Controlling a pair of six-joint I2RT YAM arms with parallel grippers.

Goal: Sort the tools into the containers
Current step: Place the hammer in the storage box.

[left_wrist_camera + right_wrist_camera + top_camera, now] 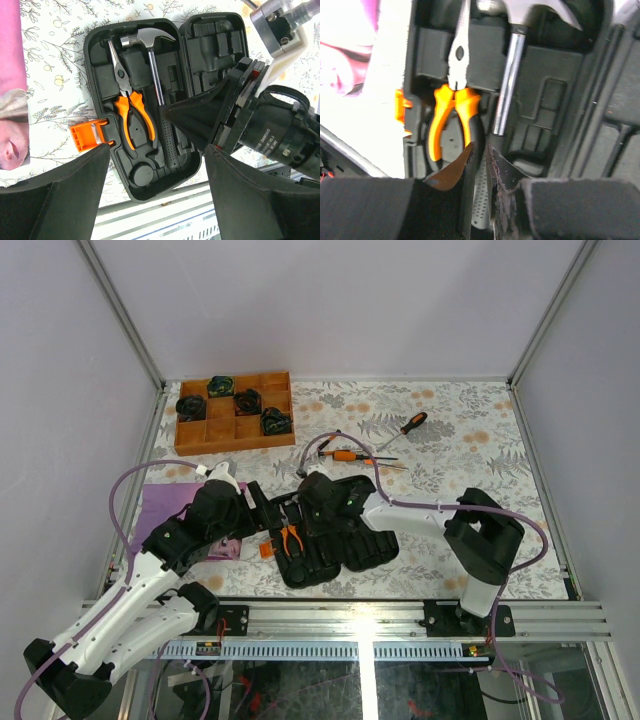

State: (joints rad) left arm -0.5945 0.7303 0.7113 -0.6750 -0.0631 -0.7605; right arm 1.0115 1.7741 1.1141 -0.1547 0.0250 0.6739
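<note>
An open black tool case (pixel 340 558) lies at the near middle of the table, its orange latch (pixel 87 137) on the left side. Orange-handled pliers (pixel 131 117) and a steel hammer (pixel 154 75) lie in its moulded slots. My right gripper (pixel 485 160) reaches into the case, its two fingers nearly shut on nothing above the hammer's dotted black handle (pixel 481 200). By the case's far-left corner my left gripper (pixel 157 165) hangs open, with nothing between its fingers. At least three screwdrivers lie on the cloth beyond the case, among them an orange-handled one (pixel 345 455) and a black-and-orange one (pixel 412 424).
A brown wooden compartment tray (pixel 210 430) with several dark round items stands at the back left. A purple cloth (pixel 165 505) lies under my left arm. The metal rail of the table's near edge (pixel 400 620) runs just below the case.
</note>
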